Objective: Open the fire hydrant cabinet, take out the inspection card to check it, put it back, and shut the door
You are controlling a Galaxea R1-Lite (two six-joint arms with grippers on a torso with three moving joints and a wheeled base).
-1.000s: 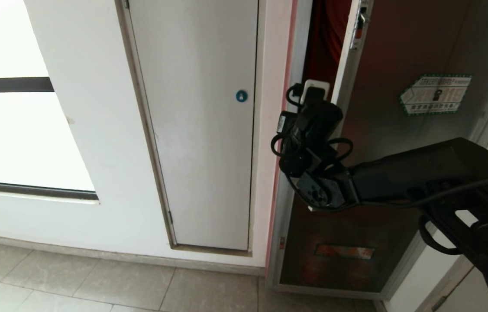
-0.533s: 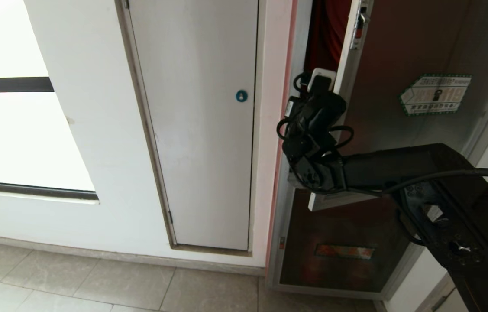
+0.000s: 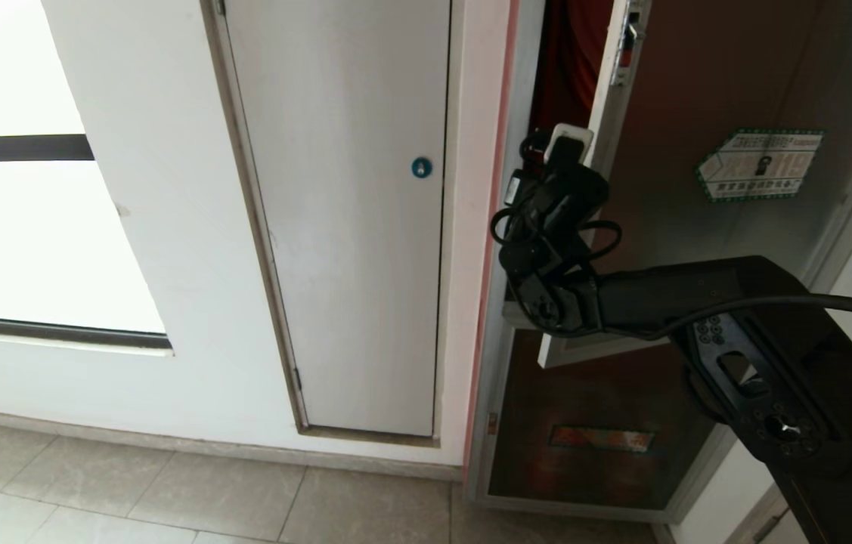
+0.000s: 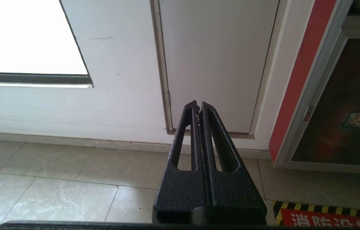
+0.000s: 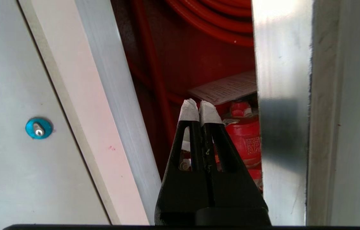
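At the door [image 3: 698,211] gap, right gripper [image 5: 199,108] points inward, jaws together.

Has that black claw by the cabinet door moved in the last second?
Yes. The right gripper has risen toward the metal latch, jaws shut, pointing into the gap beside the door.

right arm [image 3: 698,298]: matte black casing, looped black cables, round screws at the elbow | right gripper [image 5: 199,110]: black slotted fingers, white-taped tips | left gripper [image 4: 198,110]: black textured slotted fingers, bare tips
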